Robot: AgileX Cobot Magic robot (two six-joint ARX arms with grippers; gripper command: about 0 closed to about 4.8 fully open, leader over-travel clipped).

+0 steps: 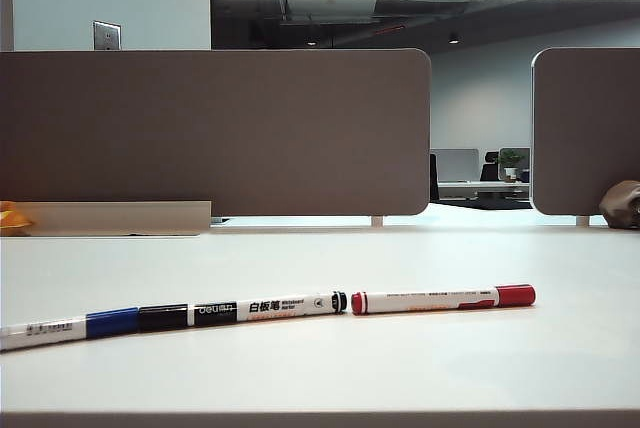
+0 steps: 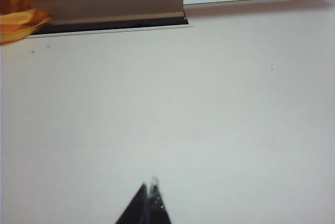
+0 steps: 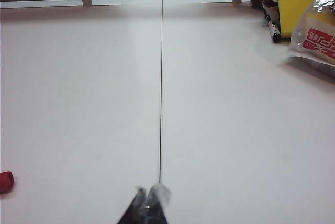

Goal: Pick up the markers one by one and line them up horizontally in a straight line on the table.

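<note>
Both the left end effector (image 2: 149,195) and right end effector (image 3: 149,198) are hovering pinched closed, empty, over the bench (image 1: 420,368); nudging the lined-up markers (image 1: 270,308) is risking breaking the row.

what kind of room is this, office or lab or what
Most likely an open-plan office. Grey-brown partition panels stand along the back of a wide white desk, more desks, a chair and a potted plant sit beyond, and whiteboard markers lie on the desk. Neither gripper shows in the exterior view.
</note>
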